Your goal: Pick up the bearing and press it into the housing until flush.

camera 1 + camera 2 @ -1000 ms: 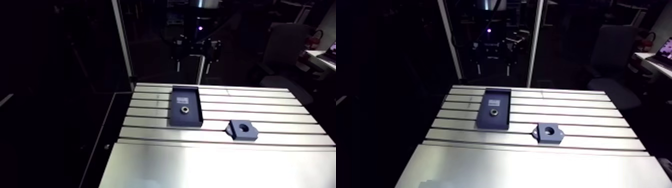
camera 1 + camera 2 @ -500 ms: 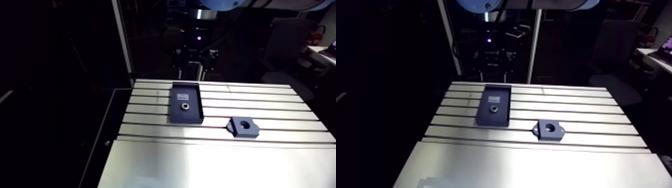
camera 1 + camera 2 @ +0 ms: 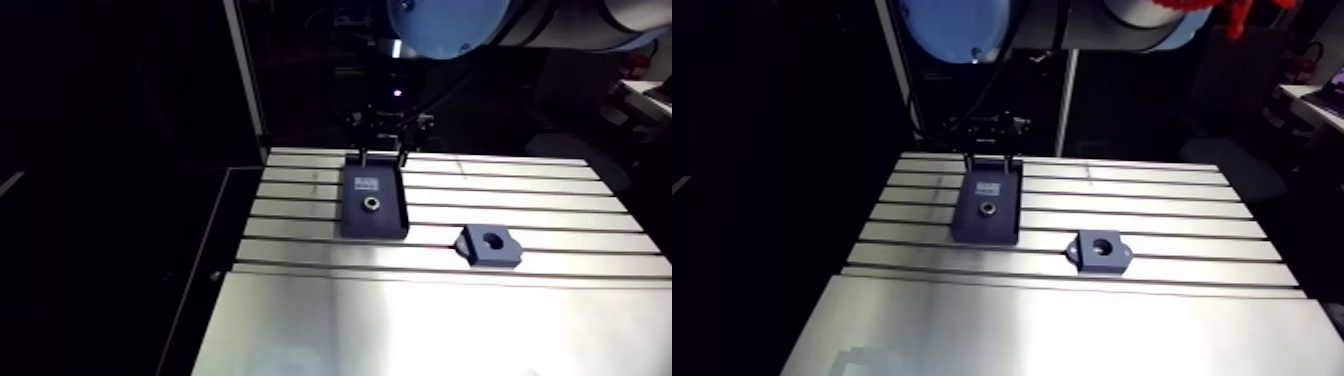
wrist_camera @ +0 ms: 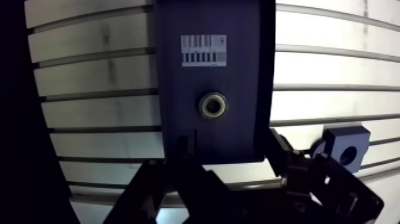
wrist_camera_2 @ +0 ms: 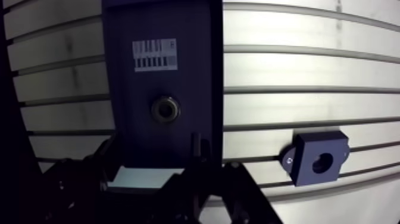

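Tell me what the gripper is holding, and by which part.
Nothing is held. The gripper is open over the tray, and the bearing lies in the tray, untouched.

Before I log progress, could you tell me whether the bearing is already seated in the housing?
No, the bearing lies in the dark tray, apart from the empty housing.

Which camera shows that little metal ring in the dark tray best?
The wrist view: the bearing looks large in the tray, bright ring and dark bore clear, near the barcode label. In the arm view it is only a tiny pale speck in that tray.
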